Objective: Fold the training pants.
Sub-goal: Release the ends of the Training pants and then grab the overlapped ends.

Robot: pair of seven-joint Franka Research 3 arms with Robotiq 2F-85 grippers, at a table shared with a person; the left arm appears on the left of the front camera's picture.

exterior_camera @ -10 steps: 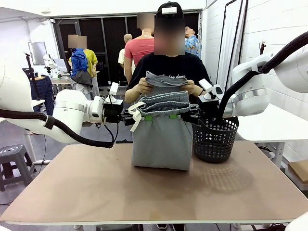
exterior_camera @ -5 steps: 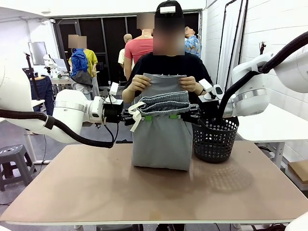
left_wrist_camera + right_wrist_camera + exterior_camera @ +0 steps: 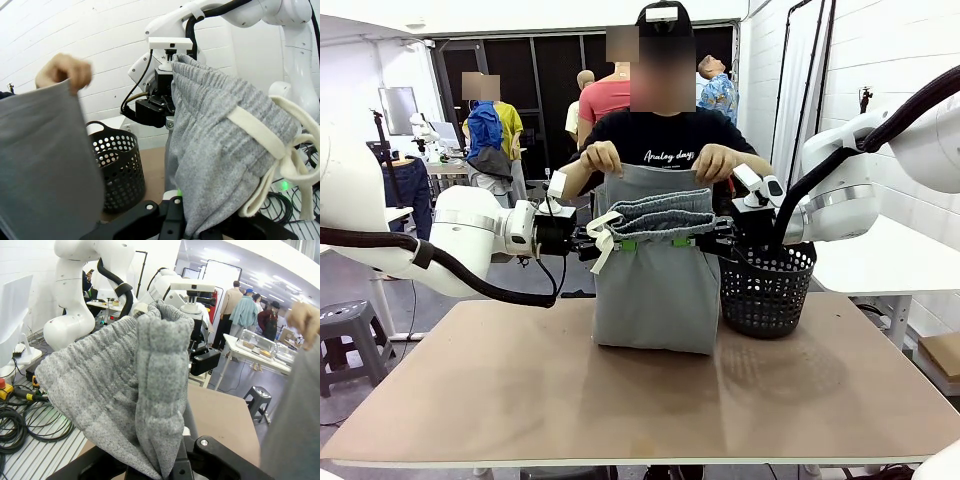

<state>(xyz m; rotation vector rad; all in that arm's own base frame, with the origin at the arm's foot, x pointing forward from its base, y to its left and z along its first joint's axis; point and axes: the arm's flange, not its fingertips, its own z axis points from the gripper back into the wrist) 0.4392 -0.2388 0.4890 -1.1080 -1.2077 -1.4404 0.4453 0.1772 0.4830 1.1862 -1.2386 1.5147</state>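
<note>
The light grey training pants (image 3: 655,300) hang doubled over the table, with the fold resting on the tabletop. My left gripper (image 3: 626,244) and right gripper (image 3: 682,241) are each shut on the gathered waistband (image 3: 660,215), holding it level in the air. The white drawstring (image 3: 603,235) dangles at the left gripper's end. Behind the waistband, the person's hands (image 3: 603,158) hold the leg ends up. The left wrist view shows the waistband (image 3: 215,145) clamped in my left gripper (image 3: 175,212). The right wrist view shows the waistband (image 3: 125,390) in my right gripper (image 3: 172,465).
A black mesh basket (image 3: 767,290) stands on the table just right of the pants, under my right arm. The brown tabletop (image 3: 520,390) is bare in front and to the left. The person stands at the far edge.
The person has lifted the bunched leg ends and spread them flat and wider behind the waistband. Neither gripper has moved.
</note>
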